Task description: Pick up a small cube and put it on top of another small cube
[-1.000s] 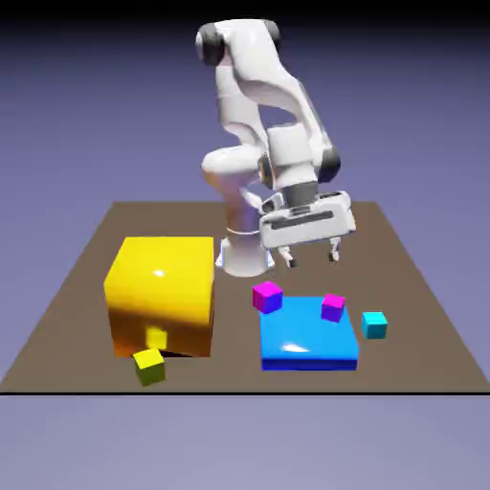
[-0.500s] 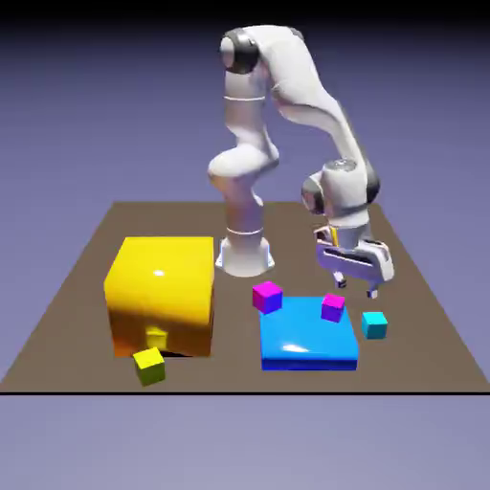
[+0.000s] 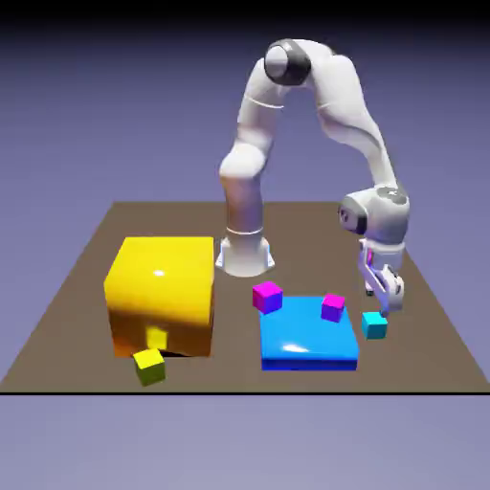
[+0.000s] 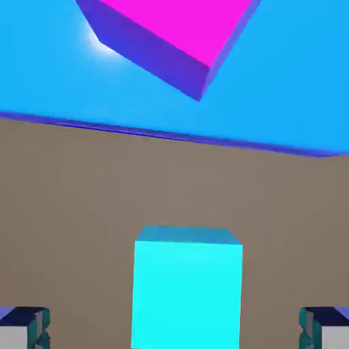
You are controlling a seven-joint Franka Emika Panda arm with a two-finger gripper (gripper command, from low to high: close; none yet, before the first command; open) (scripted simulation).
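At four o'clock from the middle of the exterior view, the small cyan cube sits on the brown surface, with my tool close over it, at twelve o'clock of it. I have my fingers apart, holding nothing; the hand view shows the cube between them, a gap at each side.

Still going by the exterior view, the blue slab lies near the cube, at its nine o'clock. One magenta cube rests on that slab, towards its one o'clock. The other magenta cube is by the slab's eleven o'clock corner; I cannot tell whether they touch. Farther out, at the slab's nine to ten o'clock, stands the large yellow block, with the small yellow cube close by its six o'clock side.
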